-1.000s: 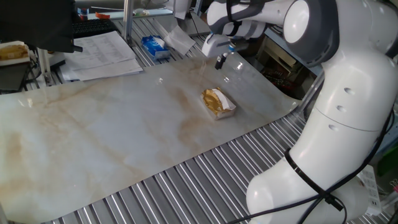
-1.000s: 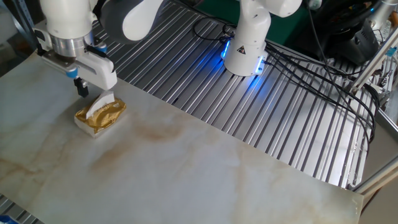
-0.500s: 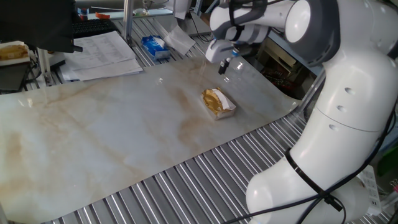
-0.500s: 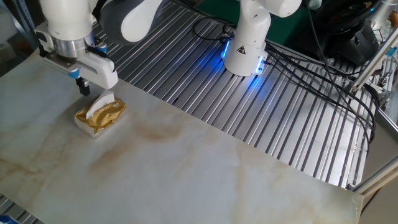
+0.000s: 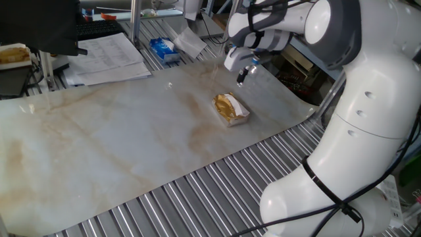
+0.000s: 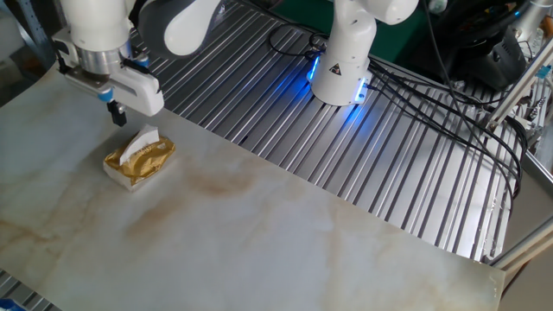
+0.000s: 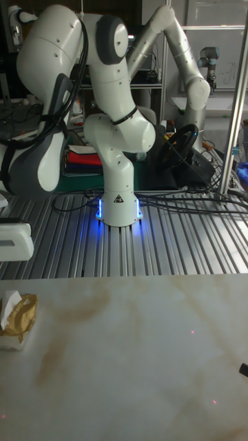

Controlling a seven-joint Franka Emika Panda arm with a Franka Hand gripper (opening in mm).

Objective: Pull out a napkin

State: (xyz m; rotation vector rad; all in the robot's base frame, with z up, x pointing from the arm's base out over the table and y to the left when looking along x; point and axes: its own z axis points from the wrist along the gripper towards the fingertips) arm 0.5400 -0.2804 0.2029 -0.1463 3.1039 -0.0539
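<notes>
The napkin [image 6: 141, 143] is seen as a white tuft standing out of the top of the pack [image 6: 138, 161] on the surface [image 6: 259, 233]. It is judged light, soft and easily torn; the upstanding tuft should be pinched. The tool [image 6: 117, 113] hangs just above it, empty; its jaws are shut. Papers [image 5: 108, 56] and a blue box [image 5: 161, 48] lie well apart, and nothing blocks the way.

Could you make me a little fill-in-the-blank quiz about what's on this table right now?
1. The gripper hangs ___ the gold-brown pack, not touching it.
2. A white napkin pokes out of the pack's ___.
3. The pack rests on a ___-patterned tabletop.
4. The light at the robot's base glows ___.

Missing words: above; top; marble; blue
</notes>
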